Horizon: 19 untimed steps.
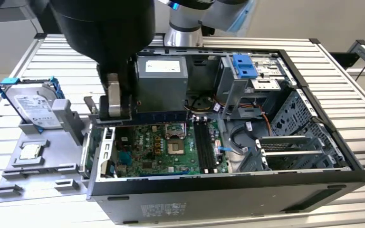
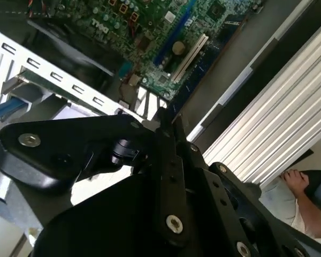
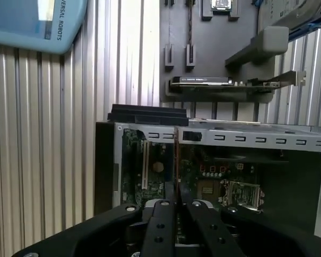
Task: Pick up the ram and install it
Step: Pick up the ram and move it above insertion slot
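Gripper jaws pinch ram by flat faces, stick edge-on between them. Ram sits over open computer case, above motherboard, short of black memory slots. Grip likely leaves connector edge free.

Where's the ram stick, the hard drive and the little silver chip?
ram (image 1: 163, 115), exterior view, middle of its long side
hard drive (image 1: 33, 107), exterior view, its labelled face
silver chip (image 1: 30, 151), exterior view, centre of its top
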Available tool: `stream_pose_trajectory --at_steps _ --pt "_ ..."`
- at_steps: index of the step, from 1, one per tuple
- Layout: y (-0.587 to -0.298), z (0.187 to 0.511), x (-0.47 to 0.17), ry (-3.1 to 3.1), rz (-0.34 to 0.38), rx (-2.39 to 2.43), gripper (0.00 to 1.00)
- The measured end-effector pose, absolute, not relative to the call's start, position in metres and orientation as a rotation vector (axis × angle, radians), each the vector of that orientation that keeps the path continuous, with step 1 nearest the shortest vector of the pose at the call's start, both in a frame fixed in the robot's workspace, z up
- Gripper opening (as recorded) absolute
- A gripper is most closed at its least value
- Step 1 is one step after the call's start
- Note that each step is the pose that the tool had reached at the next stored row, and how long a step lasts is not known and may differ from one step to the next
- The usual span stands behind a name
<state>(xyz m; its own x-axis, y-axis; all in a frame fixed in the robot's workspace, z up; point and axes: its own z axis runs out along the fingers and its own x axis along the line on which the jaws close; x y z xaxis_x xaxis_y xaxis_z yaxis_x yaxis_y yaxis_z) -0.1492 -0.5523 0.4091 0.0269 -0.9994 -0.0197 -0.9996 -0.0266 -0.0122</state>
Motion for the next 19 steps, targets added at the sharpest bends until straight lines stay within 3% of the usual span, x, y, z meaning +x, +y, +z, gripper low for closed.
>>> stream_pose_trajectory --at_steps 19 --pt "-0.552 0.408 -0.063 2.184 0.009 -2.227 0.0"
